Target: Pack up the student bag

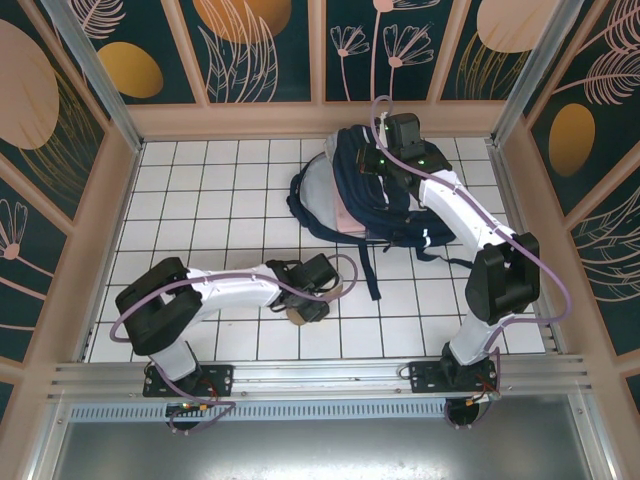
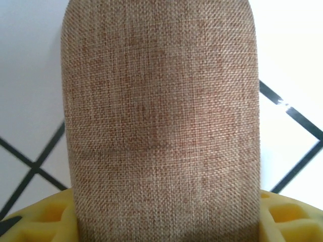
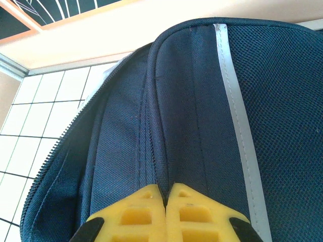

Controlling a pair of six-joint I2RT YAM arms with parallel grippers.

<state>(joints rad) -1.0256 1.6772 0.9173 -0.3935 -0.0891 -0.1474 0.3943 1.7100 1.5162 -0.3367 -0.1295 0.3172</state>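
Right wrist view — your right gripper [image 3: 165,194] pinches the student bag [image 3: 202,101]; left gripper [image 2: 166,218] straddles a tan pouch [image 2: 161,101], grip unclear.

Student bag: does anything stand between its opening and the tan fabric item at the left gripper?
Nothing visible blocks it. Bare white tiles lie between the tan fabric item and the student bag. A dark strap lies on the table just beside that path. The right gripper pinches the bag's top.
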